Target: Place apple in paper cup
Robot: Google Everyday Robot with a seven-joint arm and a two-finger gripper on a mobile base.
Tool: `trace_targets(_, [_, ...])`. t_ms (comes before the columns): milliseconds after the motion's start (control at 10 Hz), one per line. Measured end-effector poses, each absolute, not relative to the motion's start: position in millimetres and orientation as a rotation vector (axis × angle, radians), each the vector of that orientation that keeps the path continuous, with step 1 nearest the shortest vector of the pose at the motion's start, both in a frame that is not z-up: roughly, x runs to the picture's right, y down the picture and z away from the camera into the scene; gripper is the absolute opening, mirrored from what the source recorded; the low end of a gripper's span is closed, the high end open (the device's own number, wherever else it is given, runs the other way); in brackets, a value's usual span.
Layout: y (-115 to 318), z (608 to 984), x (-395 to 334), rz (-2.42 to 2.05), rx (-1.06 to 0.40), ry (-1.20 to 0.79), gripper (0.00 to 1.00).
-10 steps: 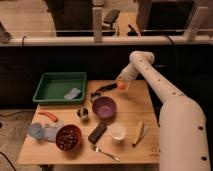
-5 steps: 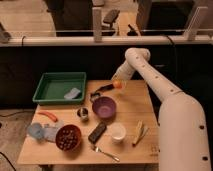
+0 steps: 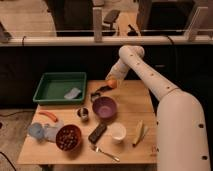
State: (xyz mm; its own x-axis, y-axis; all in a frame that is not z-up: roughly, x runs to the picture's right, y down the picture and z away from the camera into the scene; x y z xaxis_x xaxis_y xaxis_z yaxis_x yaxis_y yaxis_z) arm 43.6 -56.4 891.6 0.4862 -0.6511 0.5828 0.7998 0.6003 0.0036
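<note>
Apple (image 3: 112,83) small, round, orange-yellow, at end effector (image 3: 111,81) beyond purple bowl (image 3: 104,107).

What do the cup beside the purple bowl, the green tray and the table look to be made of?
The small cup looks like metal: grey, with a shiny rim. The green tray looks like plastic, with a smooth, even colour. The table seems to be pale wood or laminate with a matt top. The hand is at the apple, at the table's far edge.
</note>
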Motion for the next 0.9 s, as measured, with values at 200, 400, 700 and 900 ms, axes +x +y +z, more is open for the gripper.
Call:
trace_targets(200, [-57.6,884.9,32.5,-0.925,-0.276,-0.59,0.02])
trace_targets(400, [-59.4,876.6,15.6,-0.964,-0.269,-0.609,0.02])
trace_targets(700, [-60.9,866.9,0.5,-1.007,-0.261,-0.636,0.02])
trace_targets(900, [-61.9,859.1,-14.7,-1.035,-0.257,-0.657,0.02])
